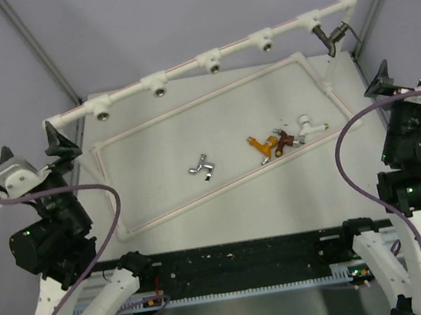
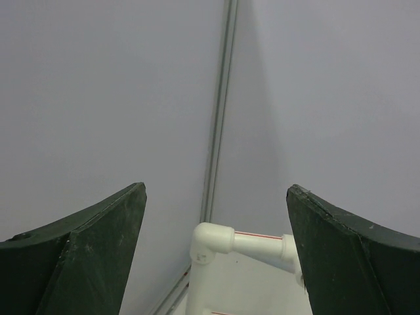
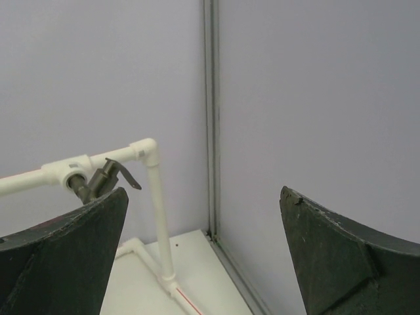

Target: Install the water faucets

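Observation:
Four water faucets lie loose on the table inside the low pipe frame: a silver one (image 1: 202, 166), an orange-gold one (image 1: 260, 146), a reddish-brown one (image 1: 283, 140) and a white one (image 1: 309, 124). A dark grey faucet (image 1: 333, 36) (image 3: 102, 178) sits in the rightmost socket of the raised white pipe rail (image 1: 181, 68). My left gripper (image 1: 61, 142) (image 2: 215, 188) hovers open and empty near the rail's left elbow (image 2: 210, 239). At the right edge of the table my right gripper (image 1: 382, 83) (image 3: 203, 191) is open and empty, to the right of the dark grey faucet.
Several bare sockets (image 1: 159, 87) with metal-threaded holes line the rail. A low white pipe frame (image 1: 201, 198) borders the loose faucets. Grey walls with a corner post (image 3: 211, 118) close in behind. A vertical pipe (image 3: 161, 223) drops from the rail's right elbow.

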{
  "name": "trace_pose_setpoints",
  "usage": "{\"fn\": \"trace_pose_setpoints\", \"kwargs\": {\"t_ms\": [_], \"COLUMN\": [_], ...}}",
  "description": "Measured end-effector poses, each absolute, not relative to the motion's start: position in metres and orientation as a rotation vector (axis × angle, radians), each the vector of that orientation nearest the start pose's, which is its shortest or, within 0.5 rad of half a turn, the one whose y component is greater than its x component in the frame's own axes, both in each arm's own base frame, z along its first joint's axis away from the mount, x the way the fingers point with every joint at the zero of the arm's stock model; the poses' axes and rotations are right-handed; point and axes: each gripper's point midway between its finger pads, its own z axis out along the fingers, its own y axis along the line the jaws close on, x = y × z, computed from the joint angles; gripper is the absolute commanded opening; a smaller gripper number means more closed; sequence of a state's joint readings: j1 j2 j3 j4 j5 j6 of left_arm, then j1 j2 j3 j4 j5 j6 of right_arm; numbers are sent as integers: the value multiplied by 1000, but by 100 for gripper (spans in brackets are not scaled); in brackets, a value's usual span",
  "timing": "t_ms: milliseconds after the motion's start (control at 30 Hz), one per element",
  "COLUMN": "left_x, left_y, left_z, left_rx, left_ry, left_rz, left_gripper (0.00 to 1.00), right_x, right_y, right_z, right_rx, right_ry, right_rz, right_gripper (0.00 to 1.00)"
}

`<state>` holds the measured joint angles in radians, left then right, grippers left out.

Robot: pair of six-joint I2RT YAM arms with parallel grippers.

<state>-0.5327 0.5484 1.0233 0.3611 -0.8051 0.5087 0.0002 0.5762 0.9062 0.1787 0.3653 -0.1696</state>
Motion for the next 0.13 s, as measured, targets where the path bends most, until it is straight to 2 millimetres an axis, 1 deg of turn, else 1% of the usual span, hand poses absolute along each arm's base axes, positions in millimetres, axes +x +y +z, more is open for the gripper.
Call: {"fn": "trace_pose_setpoints", "kwargs": {"t_ms": [67, 133], "left_x": [182, 183], "left_y": [57, 57], "left_z": [526, 522], "left_rx": [-326, -321], "left_ry": [979, 986], "left_rz": [285, 297], "left_gripper": [94, 94], "right_x": [235, 235], "right_y": [-69, -69], "right_z": [476, 477], "right_rx": [248, 252], "right_ry": [1064, 1061], "right_rz": [-336, -328], "right_gripper": [99, 99]}}
